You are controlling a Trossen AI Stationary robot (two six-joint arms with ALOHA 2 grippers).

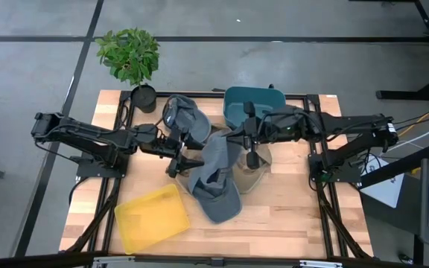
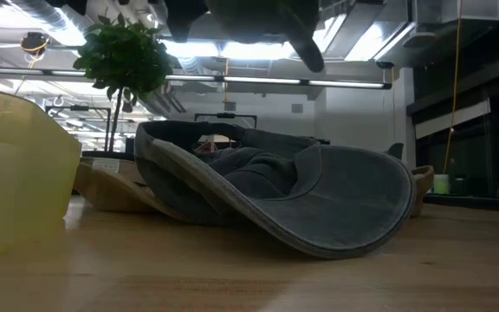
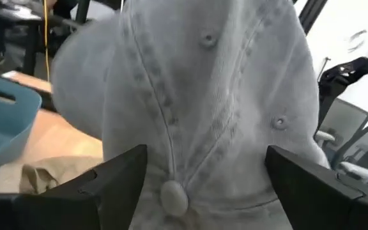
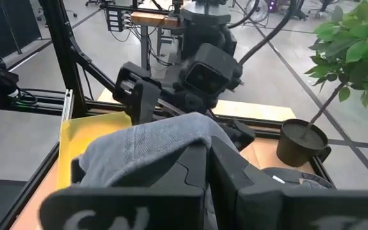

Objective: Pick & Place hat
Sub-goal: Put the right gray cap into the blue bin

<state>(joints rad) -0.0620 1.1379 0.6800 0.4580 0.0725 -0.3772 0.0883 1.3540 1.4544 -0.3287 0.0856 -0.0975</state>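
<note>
Pinching the grey hat (image 1: 216,173) at mid-table with my right gripper (image 4: 203,167).
My right arm reaches in level; my left gripper (image 1: 179,155) spreads wide beside it.

Matt grey stitched cloth on the cap (image 1: 216,177), pale smooth wood for the table (image 1: 289,216), glossy see-through yellow plastic on the bin (image 1: 152,217).

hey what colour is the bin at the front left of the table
Yellow. The bin shows best in the high view, sitting empty near the table's front-left corner.
</note>
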